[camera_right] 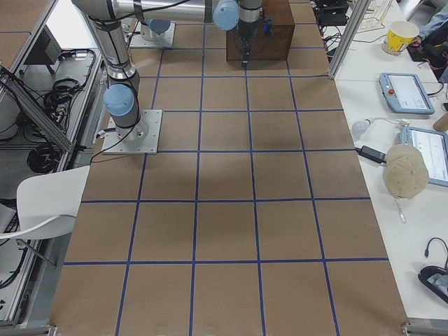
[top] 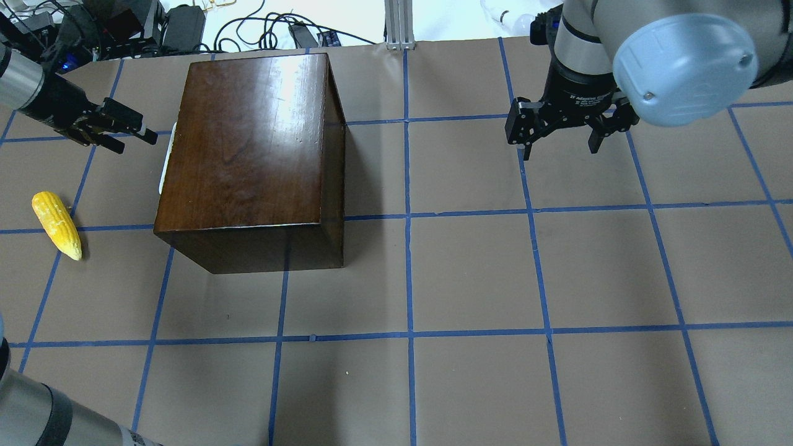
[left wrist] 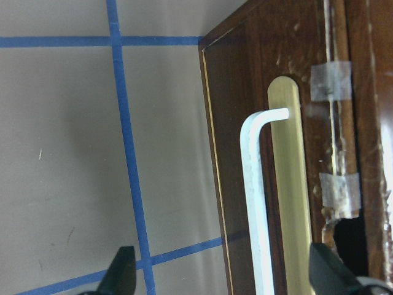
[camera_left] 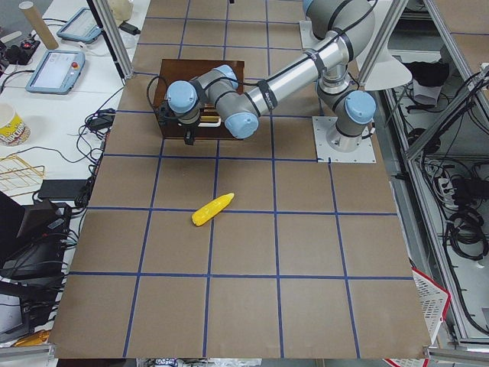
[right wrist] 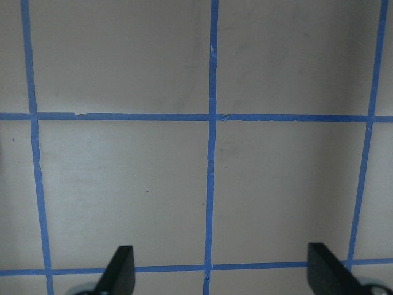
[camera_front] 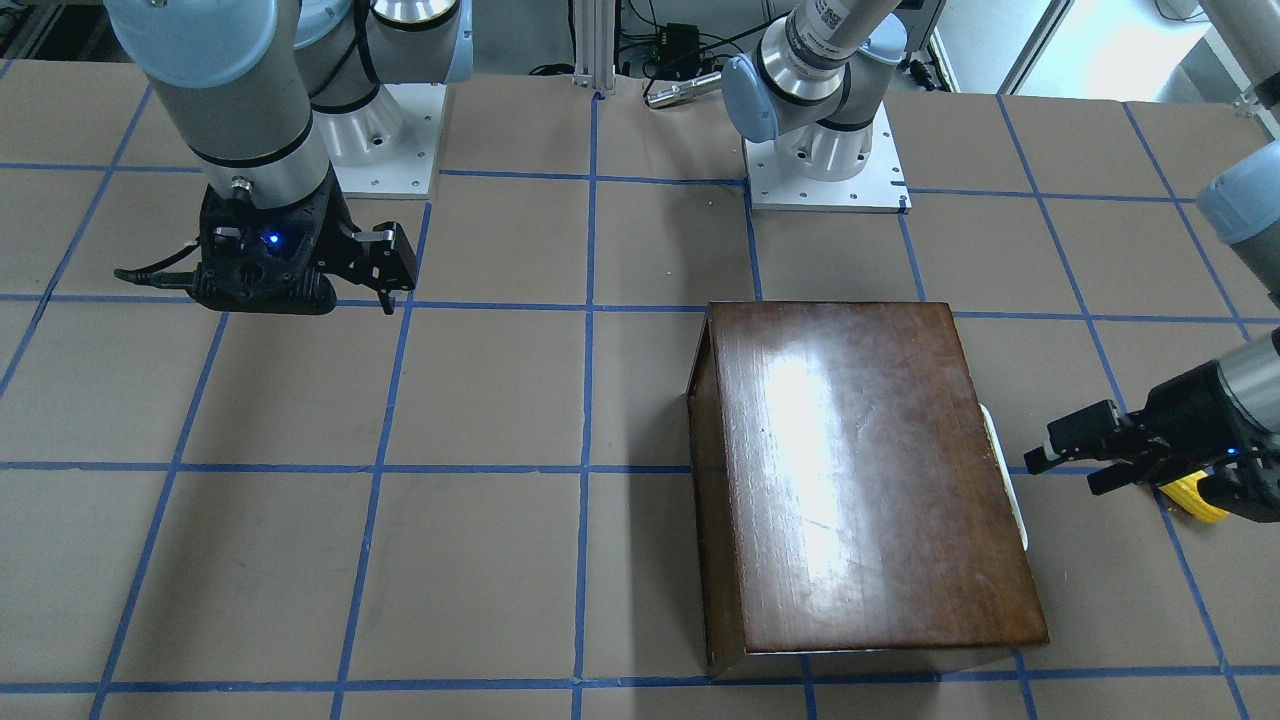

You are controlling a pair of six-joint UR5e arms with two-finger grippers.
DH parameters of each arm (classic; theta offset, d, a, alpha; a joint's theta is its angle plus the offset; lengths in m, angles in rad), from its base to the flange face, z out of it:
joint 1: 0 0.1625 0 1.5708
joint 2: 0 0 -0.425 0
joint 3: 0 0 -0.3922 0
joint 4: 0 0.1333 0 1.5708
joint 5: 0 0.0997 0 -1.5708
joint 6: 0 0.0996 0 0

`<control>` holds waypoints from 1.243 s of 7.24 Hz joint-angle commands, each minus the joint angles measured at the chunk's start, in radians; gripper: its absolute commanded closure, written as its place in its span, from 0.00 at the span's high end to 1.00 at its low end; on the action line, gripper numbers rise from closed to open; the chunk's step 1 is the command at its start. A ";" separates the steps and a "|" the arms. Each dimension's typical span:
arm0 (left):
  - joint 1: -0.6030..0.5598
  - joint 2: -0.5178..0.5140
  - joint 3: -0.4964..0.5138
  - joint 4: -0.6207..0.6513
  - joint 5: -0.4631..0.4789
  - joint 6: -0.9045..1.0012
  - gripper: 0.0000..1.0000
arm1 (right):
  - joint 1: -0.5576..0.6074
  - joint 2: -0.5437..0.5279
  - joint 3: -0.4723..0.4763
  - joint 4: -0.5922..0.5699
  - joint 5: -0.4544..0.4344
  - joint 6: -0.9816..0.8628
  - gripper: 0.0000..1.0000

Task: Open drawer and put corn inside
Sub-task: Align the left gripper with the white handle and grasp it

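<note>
While the left gripper (top: 133, 139) is hanging with its fingers spread wide just off the shut drawer (left wrist: 224, 141), you are risking a miss on the thin white handle (left wrist: 253, 203). In the wrist view it is sitting off-centre between the tips, nearer the one lining up with the panel itself, so a straight advance could be ending in a bump against wood. Nothing is bracing the box (top: 248, 136): the right gripper (top: 559, 148), also spread and holding nothing, is hovering well apart over bare table (top: 471, 272), so a pull may be dragging the whole box. The corn (top: 57, 224) is lying on the table out in front of the drawer, where a backing arm could be knocking it away.

You are not seeing the handle's lower end, which the wrist view is cutting off, nor the drawer's inside. Tape patches (left wrist: 331, 83) are crossing a seam on the panel; whether they are holding it shut, I cannot tell. From across the table, the gripper is covering most of the corn.
</note>
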 commanded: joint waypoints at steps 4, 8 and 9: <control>-0.001 -0.044 0.000 -0.023 -0.024 -0.002 1.00 | 0.000 0.000 0.000 -0.001 0.000 0.000 1.00; -0.001 -0.061 0.002 -0.049 -0.026 -0.002 1.00 | 0.000 0.000 0.000 -0.001 0.000 0.000 1.00; -0.001 -0.065 0.002 -0.054 -0.024 -0.002 1.00 | 0.000 0.000 0.000 -0.001 0.000 0.000 1.00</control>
